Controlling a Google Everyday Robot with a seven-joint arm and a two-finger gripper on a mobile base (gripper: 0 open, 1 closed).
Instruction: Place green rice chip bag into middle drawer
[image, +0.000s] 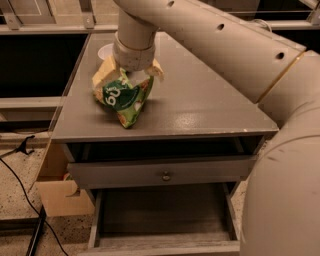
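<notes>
I see my arm angling down from the upper right, its gripper (131, 75) upper-left of centre, jaws spread wide astride the crumpled green foil rice chip bag (125, 100).

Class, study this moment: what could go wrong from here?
The gripper sits over the crumpled green rice chip bag; a grip on loose foil might slip. The white bowl just behind could get bumped. The knobbed drawer front sits above the open middle drawer, so the bag may snag.

Lab: speckled floor (10, 205), cardboard box (56, 196), jaws over cabinet (200, 105).
</notes>
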